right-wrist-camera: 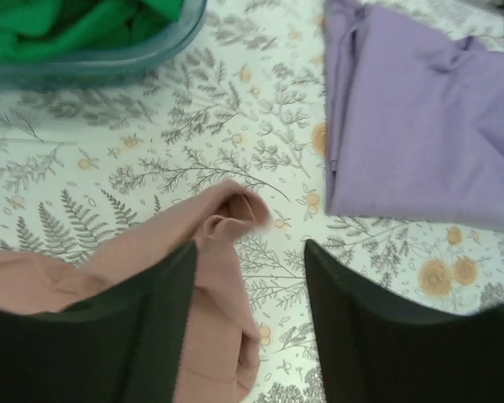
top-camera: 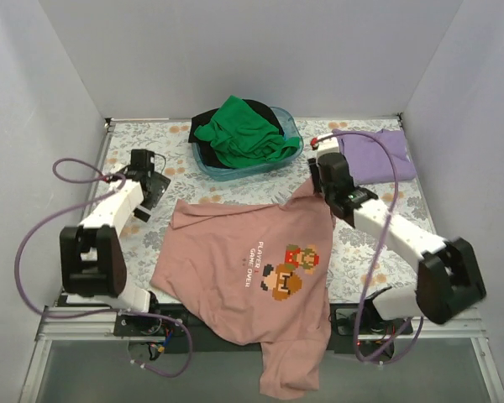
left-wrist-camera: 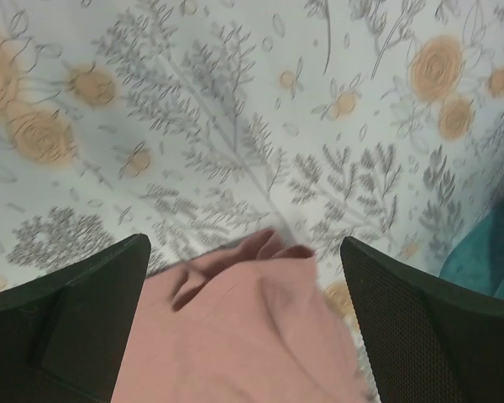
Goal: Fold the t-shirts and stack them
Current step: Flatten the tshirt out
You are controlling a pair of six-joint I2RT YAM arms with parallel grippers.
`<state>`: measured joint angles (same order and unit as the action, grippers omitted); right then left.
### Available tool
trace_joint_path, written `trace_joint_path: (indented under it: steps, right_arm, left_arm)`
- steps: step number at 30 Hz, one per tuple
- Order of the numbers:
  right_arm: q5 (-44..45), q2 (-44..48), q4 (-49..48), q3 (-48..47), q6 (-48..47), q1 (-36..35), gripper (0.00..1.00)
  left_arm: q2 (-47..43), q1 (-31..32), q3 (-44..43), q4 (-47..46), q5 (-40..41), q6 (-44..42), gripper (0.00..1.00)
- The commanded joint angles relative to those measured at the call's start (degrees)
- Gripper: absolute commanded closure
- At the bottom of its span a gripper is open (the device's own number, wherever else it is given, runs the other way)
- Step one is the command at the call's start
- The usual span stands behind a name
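The dusty pink t-shirt (top-camera: 227, 269) with a pixel graphic lies spread face up on the table, and its lower part hangs over the near edge. My left gripper (top-camera: 155, 191) is open over the shirt's far left corner. In the left wrist view that pink corner (left-wrist-camera: 235, 336) lies between the spread fingers (left-wrist-camera: 84, 311). My right gripper (top-camera: 319, 174) is open at the far right corner. There the bunched pink cloth (right-wrist-camera: 223, 252) lies against the left finger (right-wrist-camera: 134, 336). The lavender t-shirt (top-camera: 374, 155) lies folded at the back right, also in the right wrist view (right-wrist-camera: 420, 126). Green (top-camera: 244, 130) and black (top-camera: 208, 117) t-shirts sit in a basin.
A teal plastic basin (top-camera: 235, 170) stands at the back centre and shows in the right wrist view (right-wrist-camera: 109, 63). A floral cloth (top-camera: 134, 243) covers the table. White walls close the left, back and right sides. Purple cables loop beside both arms.
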<state>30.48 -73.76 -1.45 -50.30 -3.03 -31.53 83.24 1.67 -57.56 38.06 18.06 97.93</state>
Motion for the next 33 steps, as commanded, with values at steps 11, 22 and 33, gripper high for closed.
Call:
trace_joint_path:
  steps: [11,22,33]
  right_arm:
    - [-12.37,2.81,12.70,-3.58,17.96,1.56,0.01]
    - [-12.72,-0.41,14.64,-3.39,19.55,4.63,0.02]
    - [-11.50,-14.92,13.50,-11.22,17.70,7.44,0.07]
  left_arm:
    - [-7.29,-0.53,1.91,-3.51,-9.78,-6.08,0.02]
    - [-6.43,4.22,8.78,-2.56,-12.73,-4.60,0.02]
    - [4.36,4.22,3.26,-6.51,-9.01,-4.68,0.25]
